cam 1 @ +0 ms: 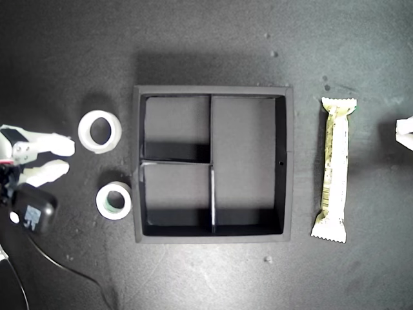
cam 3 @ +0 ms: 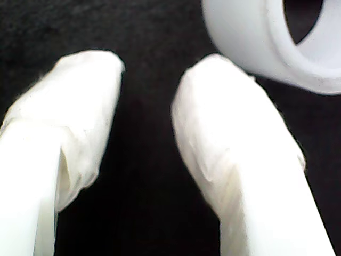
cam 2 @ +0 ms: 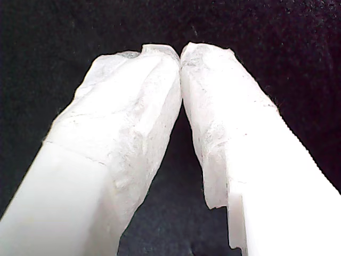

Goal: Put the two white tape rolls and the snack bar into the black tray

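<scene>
Risk: my second tool (cam 3: 146, 96), jaws apart just beside the plain tape roll (cam 1: 99, 131) left of the black tray (cam 1: 289, 161) in the exterior view, could nudge it away; my first tool (cam 2: 180, 53) is closed, empty

Black matte tabletop (cam 1: 206, 39), few pale specks (cam 1: 273, 53).

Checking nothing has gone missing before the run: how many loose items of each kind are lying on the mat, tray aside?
White tape rolls: 2, one plain, one with a greenish core
Snack bar: 1
Total: 3, all outside the black tray
</scene>
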Controlling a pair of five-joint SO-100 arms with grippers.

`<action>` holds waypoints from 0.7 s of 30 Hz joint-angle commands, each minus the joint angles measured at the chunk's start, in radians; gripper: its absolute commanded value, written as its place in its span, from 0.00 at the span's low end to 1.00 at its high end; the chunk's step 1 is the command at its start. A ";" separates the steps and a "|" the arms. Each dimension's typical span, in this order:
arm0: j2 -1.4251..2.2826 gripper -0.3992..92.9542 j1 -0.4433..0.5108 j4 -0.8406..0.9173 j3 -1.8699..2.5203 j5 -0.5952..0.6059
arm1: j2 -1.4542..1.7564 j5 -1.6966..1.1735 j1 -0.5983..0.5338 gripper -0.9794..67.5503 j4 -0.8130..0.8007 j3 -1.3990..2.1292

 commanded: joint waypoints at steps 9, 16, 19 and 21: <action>-0.485 0.15 -0.040 -0.290 -0.255 0.262 | 0.006 -0.026 -0.009 0.01 0.008 0.011; -0.965 0.17 -0.080 -0.374 -0.431 0.298 | 0.006 -0.015 -0.021 0.01 0.034 0.011; -1.091 0.17 -0.083 -0.373 -0.486 0.291 | 0.006 -0.014 -0.021 0.01 0.038 0.011; -1.144 0.17 -0.091 -0.376 -0.503 0.287 | 0.006 -0.014 -0.023 0.01 0.038 0.011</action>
